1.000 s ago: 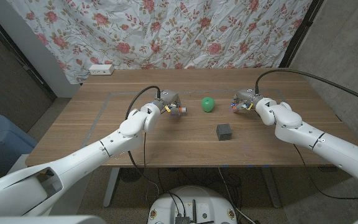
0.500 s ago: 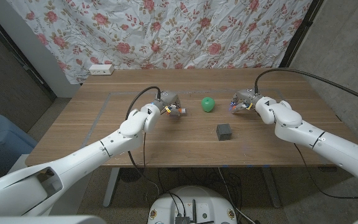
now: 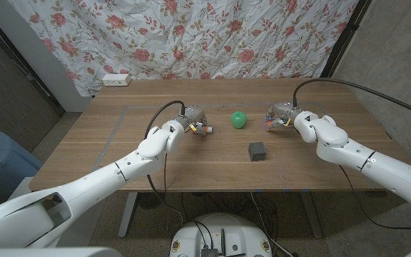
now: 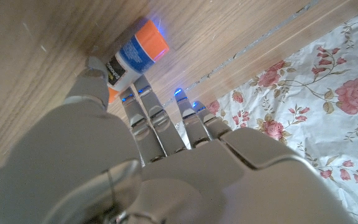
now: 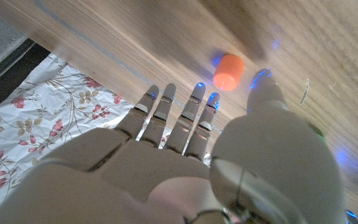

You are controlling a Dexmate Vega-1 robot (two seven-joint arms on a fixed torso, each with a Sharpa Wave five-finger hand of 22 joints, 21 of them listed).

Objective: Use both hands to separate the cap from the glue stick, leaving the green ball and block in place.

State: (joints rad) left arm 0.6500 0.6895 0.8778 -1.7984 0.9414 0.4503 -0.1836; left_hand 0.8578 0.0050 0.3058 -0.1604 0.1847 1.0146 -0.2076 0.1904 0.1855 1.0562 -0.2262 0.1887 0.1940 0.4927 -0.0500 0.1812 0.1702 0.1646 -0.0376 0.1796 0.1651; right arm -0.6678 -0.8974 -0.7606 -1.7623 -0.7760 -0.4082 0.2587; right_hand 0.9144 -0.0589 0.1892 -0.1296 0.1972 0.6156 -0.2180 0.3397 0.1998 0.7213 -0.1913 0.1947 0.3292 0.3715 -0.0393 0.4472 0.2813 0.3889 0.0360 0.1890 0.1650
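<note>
Even indoor light, soft shadows — head view sharp, wrist views blurred

Both hands hover, fingers extended.

My left hand is over the table, left of centre. The glue stick is held at its fingertips, thumb touching the stick's side. The ball sits just right of this hand, between both hands. My right hand is right of the ball, well apart from the left. The cap stands on the table just ahead of the right hand's fingertips, beside the thumb, apart from the stick. The block rests nearer me than either hand, between them, closer to the right one.
</note>
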